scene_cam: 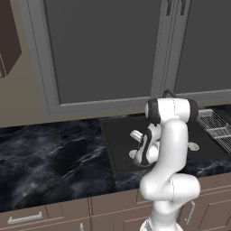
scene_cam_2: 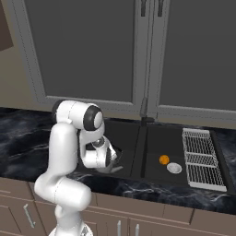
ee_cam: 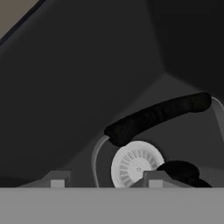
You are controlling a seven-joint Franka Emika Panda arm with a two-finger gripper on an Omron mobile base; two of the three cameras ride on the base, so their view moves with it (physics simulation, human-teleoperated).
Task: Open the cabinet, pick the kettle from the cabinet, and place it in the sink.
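Note:
The kettle lies low in the dark sink, with its black bar handle arching over it and a white ribbed sink drain behind the handle. My gripper is open; its fingertips stand wide apart just short of the handle, with nothing between them. From the base, my arm bends down into the left basin of the sink, the hand right by the kettle. A brown cabinet corner shows at the upper left.
An orange ball and the round silver drain disc lie in the right basin. A grey wire dish rack stands to the right of the sink. Black marble counter stretches to the left, with grey panelled windows behind.

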